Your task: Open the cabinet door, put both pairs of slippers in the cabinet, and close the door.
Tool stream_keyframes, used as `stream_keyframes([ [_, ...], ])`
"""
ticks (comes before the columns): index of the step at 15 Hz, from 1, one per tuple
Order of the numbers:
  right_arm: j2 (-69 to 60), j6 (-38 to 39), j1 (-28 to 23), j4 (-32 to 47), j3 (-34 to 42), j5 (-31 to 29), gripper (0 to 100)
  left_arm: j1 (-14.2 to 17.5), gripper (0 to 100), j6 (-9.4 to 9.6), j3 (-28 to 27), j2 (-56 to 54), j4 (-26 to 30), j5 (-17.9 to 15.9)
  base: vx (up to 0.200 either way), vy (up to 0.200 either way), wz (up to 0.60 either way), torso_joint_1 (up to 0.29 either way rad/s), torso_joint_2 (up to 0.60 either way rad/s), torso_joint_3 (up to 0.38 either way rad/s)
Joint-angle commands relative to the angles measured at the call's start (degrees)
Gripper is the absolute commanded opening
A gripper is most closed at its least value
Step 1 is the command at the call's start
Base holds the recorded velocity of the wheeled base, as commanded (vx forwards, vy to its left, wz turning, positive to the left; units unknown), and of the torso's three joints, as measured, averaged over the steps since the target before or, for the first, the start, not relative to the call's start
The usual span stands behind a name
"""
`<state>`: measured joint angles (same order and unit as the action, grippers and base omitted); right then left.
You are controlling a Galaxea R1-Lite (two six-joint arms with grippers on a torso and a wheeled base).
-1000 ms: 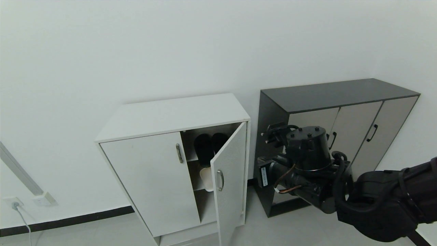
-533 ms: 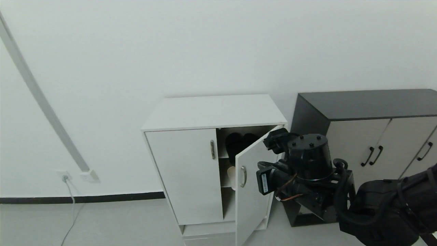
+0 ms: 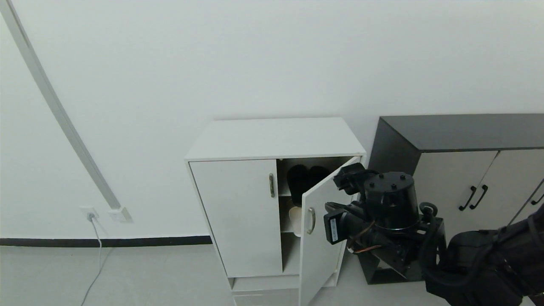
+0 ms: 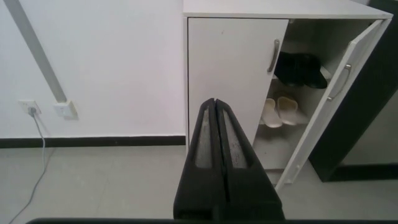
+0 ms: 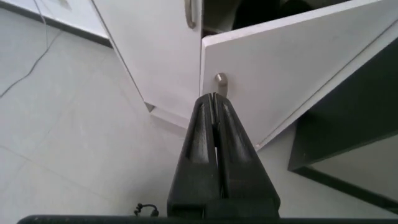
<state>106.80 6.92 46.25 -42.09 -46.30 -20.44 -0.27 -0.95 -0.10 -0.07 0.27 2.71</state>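
Right gripper (image 5: 215, 98) closed empty by half-open door (image 5: 298, 68), dark cabinet (image 3: 459, 131) beside, black slippers (image 4: 300, 70) inside

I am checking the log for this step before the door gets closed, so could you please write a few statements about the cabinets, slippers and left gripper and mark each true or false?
1. The right door of the white cabinet stands partly open. True.
2. The black slippers lie on the floor outside. False: they lie inside the white cabinet, near its top.
3. The light slippers lie inside too, lower than the black slippers. True.
4. The left gripper holds a slipper. False: it is shut and empty.
5. The dark cabinet has an open door. False: its visible doors are closed.
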Motion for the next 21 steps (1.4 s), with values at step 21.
stream_keyframes([
  [21, 3.5, -1.21, -0.11, -29.45, 26.96, 10.34, 0, -0.08, 0, 0.07, 0.01, 0.07, 0.0, -0.07, 0.076, 0.0, 0.0, 0.002, 0.0, 0.001],
])
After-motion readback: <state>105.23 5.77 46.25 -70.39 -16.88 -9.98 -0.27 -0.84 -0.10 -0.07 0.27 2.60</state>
